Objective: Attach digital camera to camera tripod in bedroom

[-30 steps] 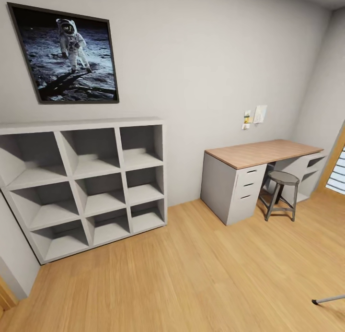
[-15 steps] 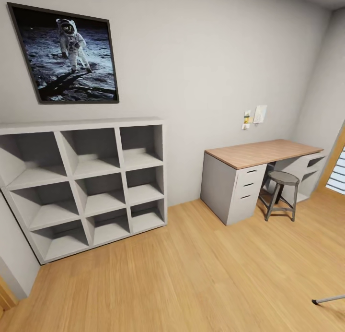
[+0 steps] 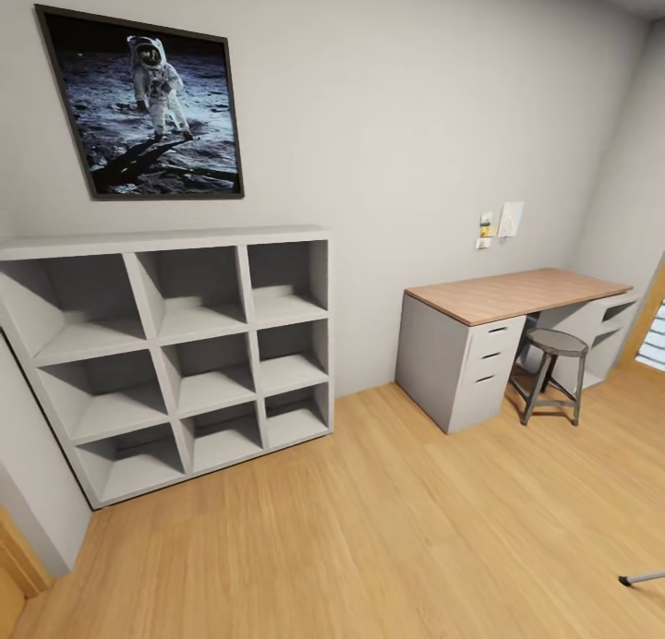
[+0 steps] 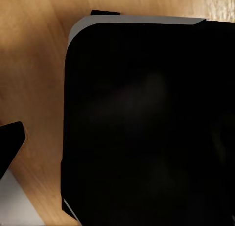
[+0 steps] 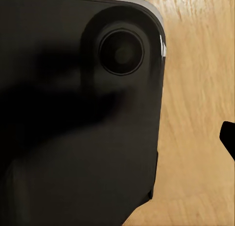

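Wood planks of the floor (image 3: 388,537) fill the near ground in the head view, broad and bare from the lower edge up to the furniture. At the lower right edge a slim silver leg with a black foot, apparently the camera tripod (image 3: 642,579), pokes in just above the planks; the rest of it is cut off by the frame. The digital camera cannot be placed from these views.

Each wrist view looks down on a large black rounded body (image 4: 147,123) with a pale rim, over the same wood planks; on the right arm's side the body (image 5: 73,138) carries a round recessed disc. A small black tip (image 4: 11,140) shows at the edge of the left wrist view and another (image 5: 228,137) in the right, but whether either end effector is apart or together cannot be told, nor whether it holds anything.

Farther off, a grey cube shelf (image 3: 175,353) stands against the pale wall at left, three cells by three. Right of it, past a free strip of wall, sits the wood-topped worktop (image 3: 513,293) with grey drawers and a round grey stool (image 3: 552,373) just in front. An astronaut picture (image 3: 143,103) hangs above the shelf.
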`<state>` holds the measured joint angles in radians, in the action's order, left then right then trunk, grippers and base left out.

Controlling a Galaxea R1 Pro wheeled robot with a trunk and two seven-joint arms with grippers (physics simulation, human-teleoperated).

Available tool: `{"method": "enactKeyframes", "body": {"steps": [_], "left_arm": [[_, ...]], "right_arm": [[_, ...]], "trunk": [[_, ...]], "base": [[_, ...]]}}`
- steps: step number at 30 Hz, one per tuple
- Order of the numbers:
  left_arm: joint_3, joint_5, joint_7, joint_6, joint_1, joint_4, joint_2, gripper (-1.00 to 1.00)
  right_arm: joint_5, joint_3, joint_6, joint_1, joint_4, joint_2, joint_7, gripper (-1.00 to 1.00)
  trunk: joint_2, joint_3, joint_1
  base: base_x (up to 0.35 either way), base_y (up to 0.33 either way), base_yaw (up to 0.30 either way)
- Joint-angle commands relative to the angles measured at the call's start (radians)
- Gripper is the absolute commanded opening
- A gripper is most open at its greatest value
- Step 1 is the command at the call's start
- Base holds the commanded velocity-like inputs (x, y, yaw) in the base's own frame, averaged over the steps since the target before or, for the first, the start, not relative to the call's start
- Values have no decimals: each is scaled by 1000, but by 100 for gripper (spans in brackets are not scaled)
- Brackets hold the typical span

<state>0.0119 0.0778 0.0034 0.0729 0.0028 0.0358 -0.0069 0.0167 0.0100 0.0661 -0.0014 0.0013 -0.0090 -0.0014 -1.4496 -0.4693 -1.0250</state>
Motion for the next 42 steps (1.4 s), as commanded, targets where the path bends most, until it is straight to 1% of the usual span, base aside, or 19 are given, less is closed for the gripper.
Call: {"method": "enactKeyframes", "body": {"steps": [1,11,42], "left_arm": [[0,8,1,2,0,1,0,100],[0,8,0,2,0,1,0,100],[0,8,1,2,0,1,-1,100]], "right_arm": [[2,1,3,0,0,0,0,100],[2,1,3,0,0,0,0,100],[1,0,4,0,0,2,-3,100]], "trunk": [[0,-1,0],[0,-1,0],[0,-1,0]], "base": [[0,312,0],[0,281,0],[0,8,-7]]}}
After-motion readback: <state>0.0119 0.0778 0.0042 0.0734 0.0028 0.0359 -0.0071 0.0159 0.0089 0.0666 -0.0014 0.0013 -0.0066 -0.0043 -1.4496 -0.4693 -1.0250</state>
